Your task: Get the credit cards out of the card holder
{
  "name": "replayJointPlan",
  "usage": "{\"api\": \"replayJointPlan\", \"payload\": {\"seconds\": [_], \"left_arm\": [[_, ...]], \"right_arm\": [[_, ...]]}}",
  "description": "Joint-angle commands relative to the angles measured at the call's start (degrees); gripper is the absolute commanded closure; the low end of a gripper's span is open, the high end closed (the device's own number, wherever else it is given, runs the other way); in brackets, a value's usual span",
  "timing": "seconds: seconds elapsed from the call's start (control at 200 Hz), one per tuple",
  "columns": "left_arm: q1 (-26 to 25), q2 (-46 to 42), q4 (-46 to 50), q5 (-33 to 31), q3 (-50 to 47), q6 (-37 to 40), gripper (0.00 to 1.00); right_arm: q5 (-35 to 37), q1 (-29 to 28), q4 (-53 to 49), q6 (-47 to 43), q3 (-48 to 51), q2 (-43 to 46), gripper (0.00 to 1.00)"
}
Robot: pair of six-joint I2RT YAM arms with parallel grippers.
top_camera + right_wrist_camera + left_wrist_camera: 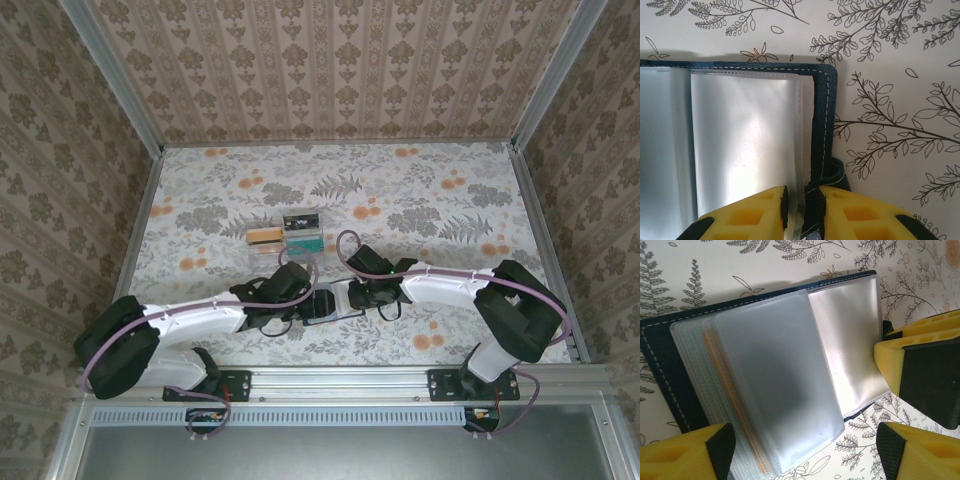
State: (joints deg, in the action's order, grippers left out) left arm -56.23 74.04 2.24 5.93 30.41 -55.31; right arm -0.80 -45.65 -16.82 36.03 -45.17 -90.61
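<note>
The dark navy card holder lies open on the table, its greyish see-through sleeves fanned out. The thin orange edge of a credit card shows in one of the left sleeves. My left gripper is open, its yellow fingers set wide on either side of the sleeves' lower edge. My right gripper is partly open over the card holder's right cover edge, with the edge of a sleeve between the pads too. From above, the card holder sits between both grippers.
A clear plastic box with orange and teal contents stands behind the grippers at mid-table. The floral tablecloth is bounded by patterned walls at the back and sides. Metal rails run along the table's edges.
</note>
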Motion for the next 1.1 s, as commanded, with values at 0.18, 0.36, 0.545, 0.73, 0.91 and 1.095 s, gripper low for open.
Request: {"api": "replayJointPlan", "payload": {"seconds": [0.18,0.36,0.545,0.73,0.91,1.095], "left_arm": [[-0.31,1.0,-2.98,1.15,0.96,0.69,0.24],[-0.34,2.83,-2.38,1.45,1.08,0.3,0.24],[-0.41,4.88,-3.75,2.67,1.23,0.13,0.25],[-0.57,5.82,-6.1,3.6,1.45,0.29,0.25],[-0.64,5.4,-7.47,4.1,2.14,0.68,0.25],[-1.06,5.32,-6.11,4.08,3.89,1.67,0.18]], "right_arm": [[-1.84,-0.86,-2.05,0.79,1.62,-3.54,0.73],[-1.92,-0.86,-1.99,0.85,1.62,-3.53,0.73],[-1.87,-0.94,-1.99,0.79,1.59,-3.48,0.73],[-1.81,-0.98,-2.09,0.8,1.66,-3.34,0.73],[-1.8,-0.95,-2.16,0.88,1.68,-3.35,0.73],[-1.73,-1.02,-2.26,0.88,1.66,-3.18,0.73]]}}
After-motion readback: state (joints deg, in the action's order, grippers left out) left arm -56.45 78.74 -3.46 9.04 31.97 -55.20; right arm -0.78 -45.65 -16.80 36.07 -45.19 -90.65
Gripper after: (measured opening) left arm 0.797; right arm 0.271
